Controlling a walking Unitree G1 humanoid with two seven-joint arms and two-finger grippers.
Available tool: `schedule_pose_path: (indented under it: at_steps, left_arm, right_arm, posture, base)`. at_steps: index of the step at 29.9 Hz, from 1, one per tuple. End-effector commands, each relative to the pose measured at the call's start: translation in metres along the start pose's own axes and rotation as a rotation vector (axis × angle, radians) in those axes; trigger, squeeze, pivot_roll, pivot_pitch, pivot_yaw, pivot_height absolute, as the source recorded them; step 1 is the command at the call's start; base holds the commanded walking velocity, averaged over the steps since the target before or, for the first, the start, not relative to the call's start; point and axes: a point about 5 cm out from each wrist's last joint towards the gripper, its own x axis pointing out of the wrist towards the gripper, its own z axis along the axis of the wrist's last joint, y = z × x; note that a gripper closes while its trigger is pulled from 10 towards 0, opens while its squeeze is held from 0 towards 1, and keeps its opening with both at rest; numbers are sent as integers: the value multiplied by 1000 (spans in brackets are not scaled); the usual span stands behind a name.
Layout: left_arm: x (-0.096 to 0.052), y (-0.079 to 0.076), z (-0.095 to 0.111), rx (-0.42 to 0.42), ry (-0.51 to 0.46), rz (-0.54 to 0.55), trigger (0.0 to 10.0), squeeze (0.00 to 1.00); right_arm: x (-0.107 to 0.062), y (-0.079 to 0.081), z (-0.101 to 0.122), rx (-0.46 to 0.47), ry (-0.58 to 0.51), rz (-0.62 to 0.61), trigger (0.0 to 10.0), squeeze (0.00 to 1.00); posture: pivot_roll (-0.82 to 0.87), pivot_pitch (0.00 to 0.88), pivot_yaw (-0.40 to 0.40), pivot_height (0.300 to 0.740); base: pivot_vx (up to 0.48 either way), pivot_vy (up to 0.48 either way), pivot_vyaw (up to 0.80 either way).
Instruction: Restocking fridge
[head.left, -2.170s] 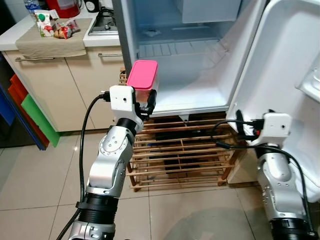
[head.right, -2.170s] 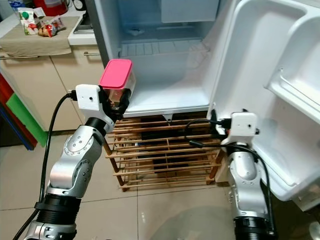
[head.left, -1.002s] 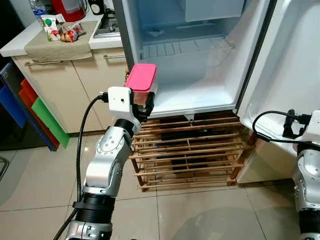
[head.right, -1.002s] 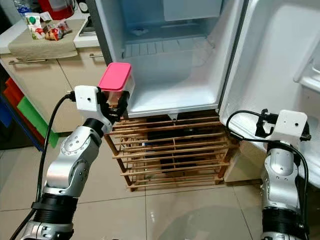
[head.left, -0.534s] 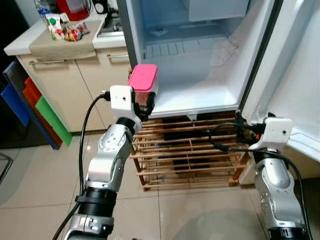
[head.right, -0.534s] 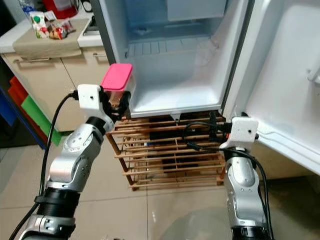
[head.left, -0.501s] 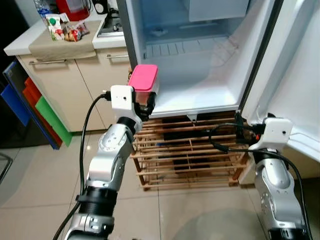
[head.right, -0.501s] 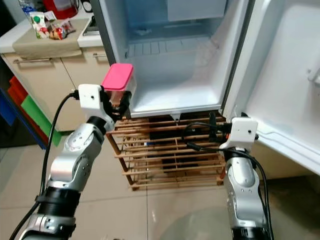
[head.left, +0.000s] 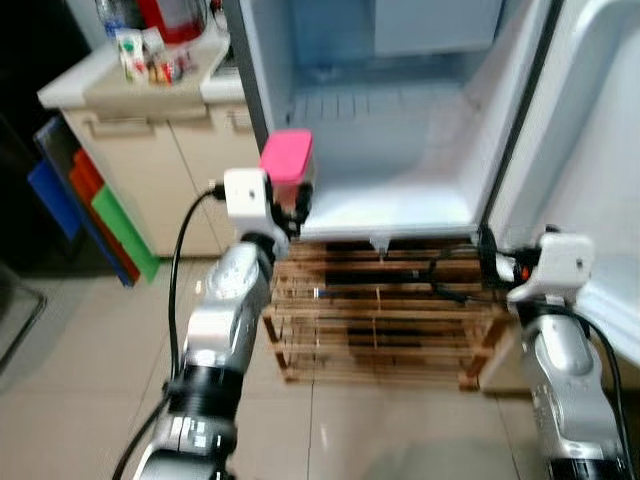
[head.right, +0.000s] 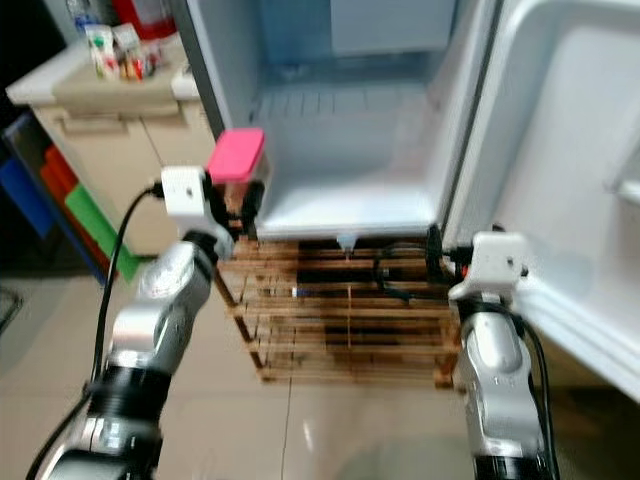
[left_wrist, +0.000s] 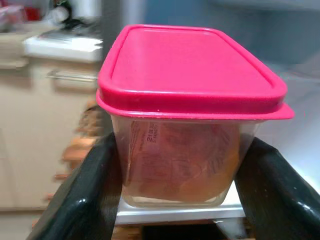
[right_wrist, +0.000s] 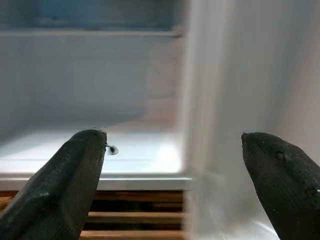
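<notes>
Kitchen cabinets flank the open fridge (head.left: 400, 170), where the left gripper (left_wrist: 175, 195) clamps a pink-lidded container (left_wrist: 187, 115) at its lower front edge while the right gripper (right_wrist: 175, 185) hangs spread beside the door (head.right: 560, 180).

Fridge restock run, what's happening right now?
The left gripper is shut on a clear tub with a pink lid, held at the left front edge of the open fridge, not yet inside. The right gripper is open and holds nothing, near the fridge's lower right corner by the open door. The fridge sits on a wooden rack.
</notes>
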Motion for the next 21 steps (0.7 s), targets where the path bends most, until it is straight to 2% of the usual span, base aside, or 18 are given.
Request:
schedule_pose_path:
  at_steps: [1, 9, 17, 21]
  left_arm:
    - [2, 1, 3, 13, -18, 13, 10000, 0]
    - [11, 9, -2, 51, 24, 6, 10000, 0]
    - [24, 2, -8, 67, 53, -39, 10000, 0]
    - [33, -4, -6, 64, 56, -61, 10000, 0]
  right_arm:
    - [1, -1, 4, 1, -8, 6, 10000, 0]
    - [-5, 2, 2, 6, -4, 44, 10000, 0]
    - [-18, 4, 1, -2, 12, 94, 10000, 0]
    - [-25, 2, 3, -36, 10, 108, 10000, 0]
  posture:
    - [-171, 0, 82, 740]
    - [-180, 0, 81, 740]
    - [-210, 0, 90, 740]
    - [-235, 0, 109, 740]
  base:
    - [0, 0, 0]
    - [0, 0, 0]
    - [0, 0, 0]
    - [0, 0, 0]
